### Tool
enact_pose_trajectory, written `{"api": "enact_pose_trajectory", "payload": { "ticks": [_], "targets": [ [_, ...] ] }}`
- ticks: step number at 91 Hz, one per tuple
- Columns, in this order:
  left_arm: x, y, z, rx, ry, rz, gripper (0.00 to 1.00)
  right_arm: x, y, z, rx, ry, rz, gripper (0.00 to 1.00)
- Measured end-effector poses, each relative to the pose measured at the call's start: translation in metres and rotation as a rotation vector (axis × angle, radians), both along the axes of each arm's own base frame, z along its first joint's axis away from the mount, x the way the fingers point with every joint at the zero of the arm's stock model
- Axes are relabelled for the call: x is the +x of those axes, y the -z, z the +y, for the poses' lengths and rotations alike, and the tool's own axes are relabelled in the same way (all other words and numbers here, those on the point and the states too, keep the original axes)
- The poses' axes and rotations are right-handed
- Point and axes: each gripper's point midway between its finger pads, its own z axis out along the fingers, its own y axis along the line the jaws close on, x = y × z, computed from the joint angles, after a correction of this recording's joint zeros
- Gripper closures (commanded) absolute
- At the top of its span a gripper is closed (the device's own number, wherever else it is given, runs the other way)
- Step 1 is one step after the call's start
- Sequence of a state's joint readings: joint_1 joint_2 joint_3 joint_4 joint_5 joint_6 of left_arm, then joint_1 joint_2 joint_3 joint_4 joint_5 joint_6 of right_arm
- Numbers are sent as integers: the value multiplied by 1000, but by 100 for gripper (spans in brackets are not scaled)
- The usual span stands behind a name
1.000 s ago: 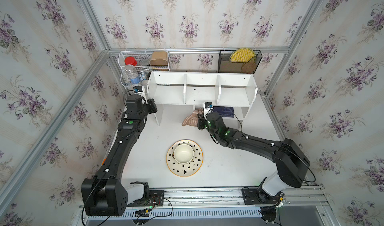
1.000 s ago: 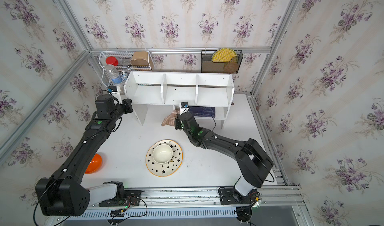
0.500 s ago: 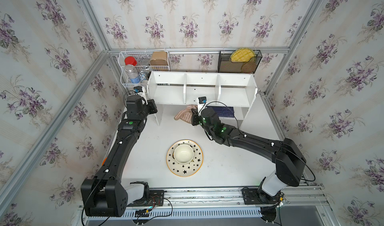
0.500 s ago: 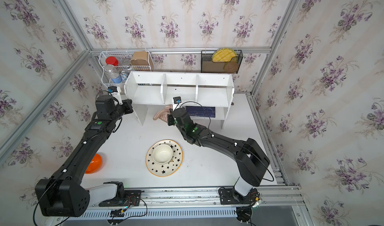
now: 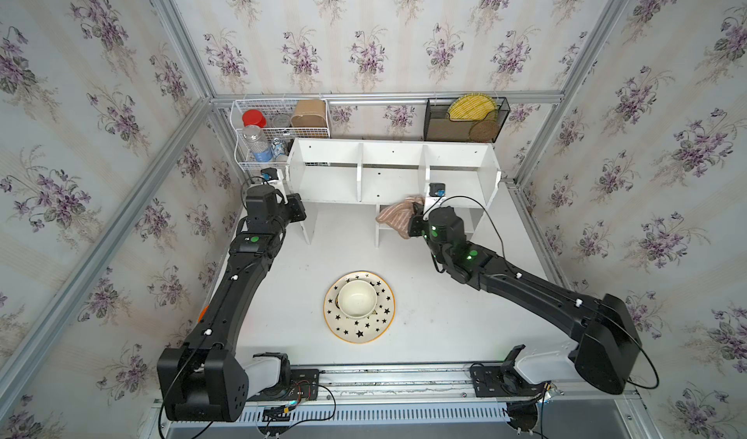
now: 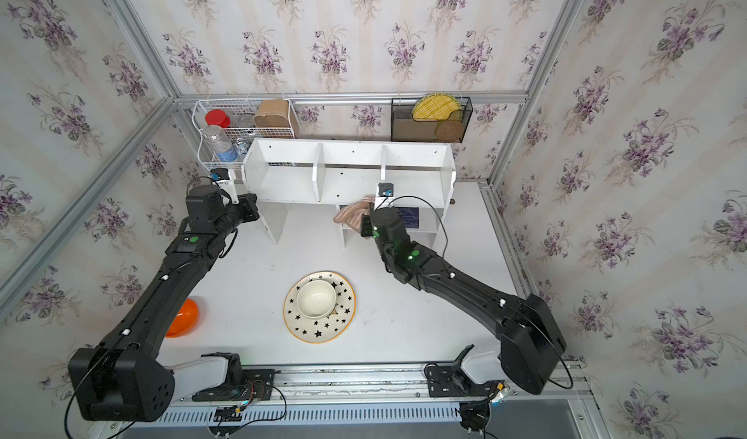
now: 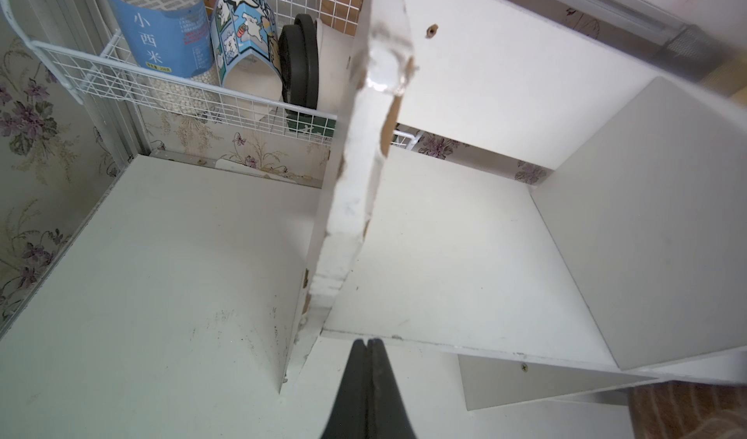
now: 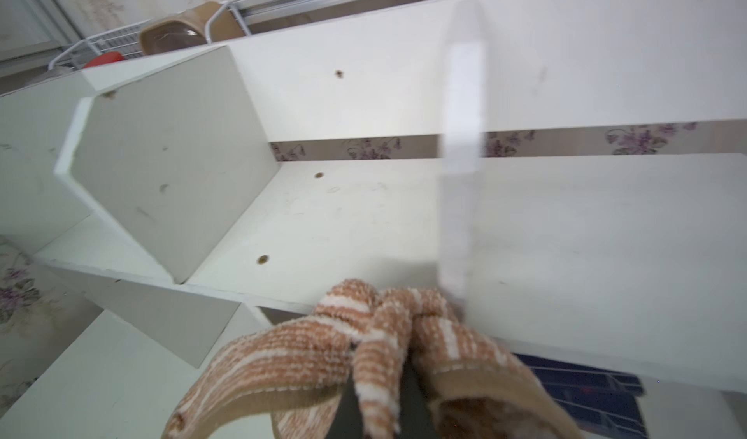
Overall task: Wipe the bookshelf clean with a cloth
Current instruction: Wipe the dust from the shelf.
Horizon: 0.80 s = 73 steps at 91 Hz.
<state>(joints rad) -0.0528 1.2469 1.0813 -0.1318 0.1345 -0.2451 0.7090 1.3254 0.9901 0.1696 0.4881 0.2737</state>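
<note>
The white bookshelf [image 5: 390, 174] [image 6: 351, 174] stands against the back wall with its three top compartments bare. My right gripper [image 5: 416, 218] [image 8: 380, 360] is shut on the brown striped cloth [image 5: 398, 214] [image 6: 351, 214] [image 8: 323, 356]. It holds the bunched cloth at the front edge of the shelf board, by the right divider [image 8: 461, 174]. My left gripper [image 5: 297, 210] [image 7: 368, 342] is shut on nothing, its tips at the front edge of the shelf board [image 7: 444, 235] next to the left end panel. A corner of the cloth [image 7: 687, 408] shows in the left wrist view.
A star-patterned plate [image 5: 376, 328] with a cream bowl [image 5: 357, 299] lies mid-table. An orange object [image 6: 184, 317] sits by the left arm. The white wire basket [image 5: 279, 133] and black mesh organizer [image 5: 465, 119] hang behind the shelf. A dark blue book [image 6: 408, 216] lies on the lower shelf.
My right gripper carried the cloth a little left, then right and up to the shelf's front edge by the right divider. The left arm has not moved.
</note>
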Motion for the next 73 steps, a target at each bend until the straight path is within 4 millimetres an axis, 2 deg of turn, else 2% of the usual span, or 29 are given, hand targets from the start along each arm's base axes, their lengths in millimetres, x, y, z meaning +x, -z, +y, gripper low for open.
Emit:
{"api": "enact_pose_trajectory", "payload": {
  "ticks": [10,15,19,25,30,34,47,63,69,73],
  "targets": [
    [-1,-1,1,4,-2,-4,100,9,5,-65,5,137,19,100],
    [-1,-2,1,5,-2,-6,100,12,11,-88,-4,188,38,100],
    [-1,-2,1,5,-2,-7,100,13,14,-94,-10,199,51,100],
    [-1,-3,1,7,-1,-9,100,14,16,-89,-14,172,66,100],
    [-1,-3,1,7,-1,-10,100,16,16,-80,-12,142,74,100],
    [-1,-3,1,7,-1,-10,100,14,16,-63,-12,101,77,100],
    [-2,-1,1,8,0,-6,100,-5,16,23,-14,-104,82,100],
    [-2,1,0,8,2,-5,100,-14,18,102,-2,-235,89,100],
    [-2,1,0,8,2,-5,100,-14,22,118,-9,-256,98,100],
    [-2,1,0,10,3,-4,100,-11,24,116,-11,-243,102,100]
  ]
}}
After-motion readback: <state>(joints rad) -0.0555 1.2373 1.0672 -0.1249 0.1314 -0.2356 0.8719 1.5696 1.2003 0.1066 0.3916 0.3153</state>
